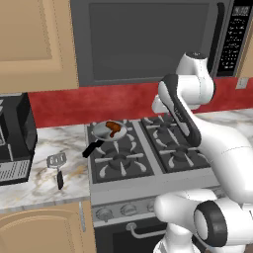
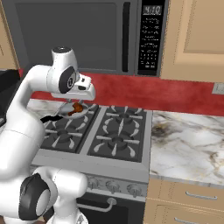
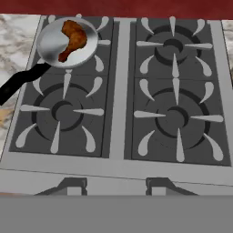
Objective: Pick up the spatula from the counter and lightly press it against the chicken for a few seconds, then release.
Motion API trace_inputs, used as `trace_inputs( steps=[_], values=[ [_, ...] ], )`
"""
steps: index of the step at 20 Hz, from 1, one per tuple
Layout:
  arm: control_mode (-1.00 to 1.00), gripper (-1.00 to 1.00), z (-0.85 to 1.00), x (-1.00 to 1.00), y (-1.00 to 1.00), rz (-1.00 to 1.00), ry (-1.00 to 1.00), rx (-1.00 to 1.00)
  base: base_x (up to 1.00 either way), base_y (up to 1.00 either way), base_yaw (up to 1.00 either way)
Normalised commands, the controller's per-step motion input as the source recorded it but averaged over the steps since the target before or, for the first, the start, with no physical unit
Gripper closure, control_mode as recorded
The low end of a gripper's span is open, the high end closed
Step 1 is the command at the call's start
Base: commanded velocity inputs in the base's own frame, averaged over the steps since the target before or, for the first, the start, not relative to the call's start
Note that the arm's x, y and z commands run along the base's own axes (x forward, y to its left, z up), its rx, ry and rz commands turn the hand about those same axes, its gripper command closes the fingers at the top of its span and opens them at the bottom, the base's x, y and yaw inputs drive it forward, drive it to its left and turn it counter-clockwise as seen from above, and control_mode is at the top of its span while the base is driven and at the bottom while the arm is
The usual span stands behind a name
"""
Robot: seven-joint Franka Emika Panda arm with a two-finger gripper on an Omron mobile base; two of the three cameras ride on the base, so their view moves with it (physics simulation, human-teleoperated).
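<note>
Though near the stove (image 1: 133, 148), spatula (image 1: 58, 170) on marble counter (image 1: 29, 190).

Left of the stove (image 1: 141, 148), open marble counter (image 1: 34, 190) surrounded the spatula (image 1: 58, 168), walled farther left by a black coffee machine (image 1: 15, 138). The pan (image 1: 102, 131) sat on the stove's rear-left burner, its handle (image 1: 92, 147) jutting toward that counter.

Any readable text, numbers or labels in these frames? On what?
"4:10": clock display at the top of the microwave control panel. The digits are coarse, so this is a likely reading, not a certain one.
Keypad labels below the clock: too small to read.
No other legible text.
</note>
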Motion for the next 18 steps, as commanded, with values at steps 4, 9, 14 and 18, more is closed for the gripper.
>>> trace_inputs(
  steps=[4,9,14,18],
  values=[
    [-1.00,-1.00,0.00,-0.15,0.01,0.00,0.00,0.01,0.00,0.00,0.00],
    [-1.00,-1.00,0.00,-0.63,0.25,0.00,-0.04,0.01,0.00,0.00,0.00],
    [-1.00,-1.00,0.00,-0.85,0.50,0.00,-0.21,-0.01,0.00,0.00,0.00],
    [-1.00,-1.00,0.00,-0.70,0.53,0.00,-0.34,-0.15,0.00,0.00,0.00]
  ],
)
